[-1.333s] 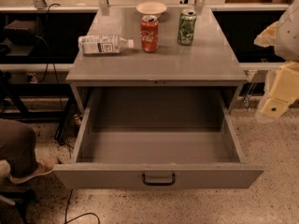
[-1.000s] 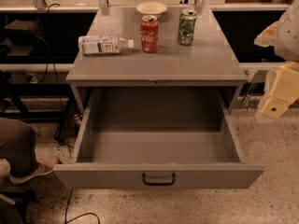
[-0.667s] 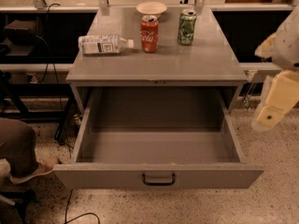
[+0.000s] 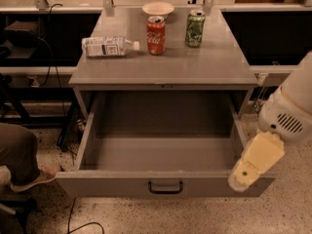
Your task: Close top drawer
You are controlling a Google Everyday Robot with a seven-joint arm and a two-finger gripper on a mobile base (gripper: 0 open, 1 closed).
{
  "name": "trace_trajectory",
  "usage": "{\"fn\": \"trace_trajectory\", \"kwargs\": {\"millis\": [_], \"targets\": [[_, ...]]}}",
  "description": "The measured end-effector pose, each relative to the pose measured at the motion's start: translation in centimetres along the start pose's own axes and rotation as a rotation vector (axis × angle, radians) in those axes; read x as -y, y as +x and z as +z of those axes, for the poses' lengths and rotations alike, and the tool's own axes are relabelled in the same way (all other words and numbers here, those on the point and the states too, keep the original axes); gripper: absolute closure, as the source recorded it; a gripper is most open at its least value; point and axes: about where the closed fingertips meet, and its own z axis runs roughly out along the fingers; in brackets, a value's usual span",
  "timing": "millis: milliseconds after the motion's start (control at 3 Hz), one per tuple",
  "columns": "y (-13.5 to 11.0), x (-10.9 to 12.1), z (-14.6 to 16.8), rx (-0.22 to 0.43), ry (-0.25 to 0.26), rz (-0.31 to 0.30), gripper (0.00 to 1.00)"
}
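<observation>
On the cabinet top (image 4: 165, 69), left to right: bottle (image 4: 107, 47) on its side, first can (image 4: 156, 29), second can (image 4: 195, 28) — bowl (image 4: 158, 8) just behind the first. Below, top drawer (image 4: 107, 184) pulled out frontward, handle (image 4: 165, 187) centred. Gripper (image 4: 243, 179) at its front right corner — possibly touching.

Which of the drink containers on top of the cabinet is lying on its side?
The plastic bottle at left; the red can and green can stand upright. The pincer is at the right front corner of the open top drawer.
</observation>
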Motion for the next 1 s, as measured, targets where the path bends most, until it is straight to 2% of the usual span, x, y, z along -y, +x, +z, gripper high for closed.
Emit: {"fn": "trace_trajectory", "kwargs": {"millis": [333,667,1000], "targets": [[0.3,-0.5,0.7,-0.006,-0.016,0.061,0.0],[0.1,-0.4,0.4,-0.002,-0.007,0.046,0.0],[0.2,-0.6,3.2,-0.03,0.003,0.074,0.18]]}}
